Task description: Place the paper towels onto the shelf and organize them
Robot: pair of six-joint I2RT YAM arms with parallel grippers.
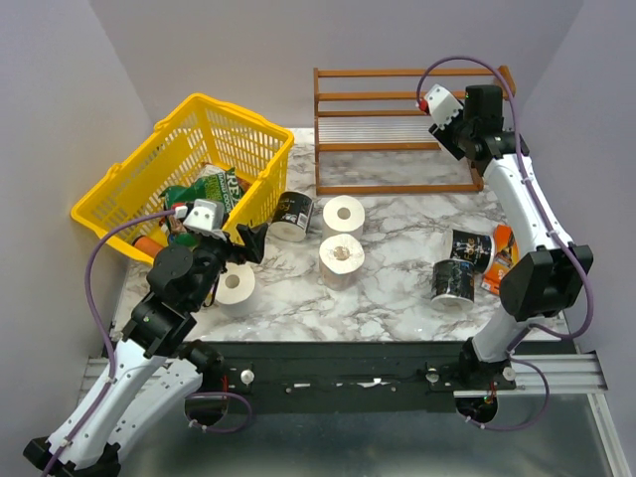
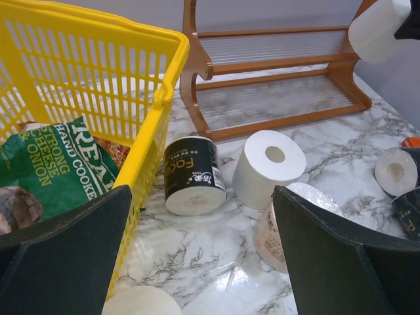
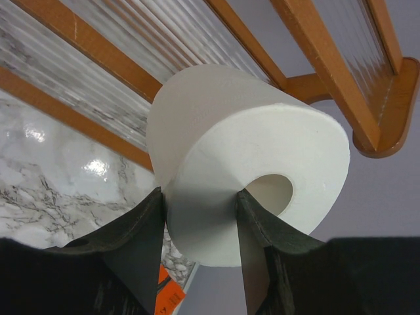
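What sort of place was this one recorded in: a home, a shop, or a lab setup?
Most likely a lab booth staged like a shop: plain grey walls box in a marble-patterned tabletop, with a yellow shopping basket and a wooden shelf set out as props.

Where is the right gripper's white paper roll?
Top view, far right: the white paper roll is in the right gripper, at the reddish-brown wooden shelf's right end.

White roll (image 3: 249, 164) in right gripper (image 3: 200, 226), beside shelf (image 3: 328, 59)
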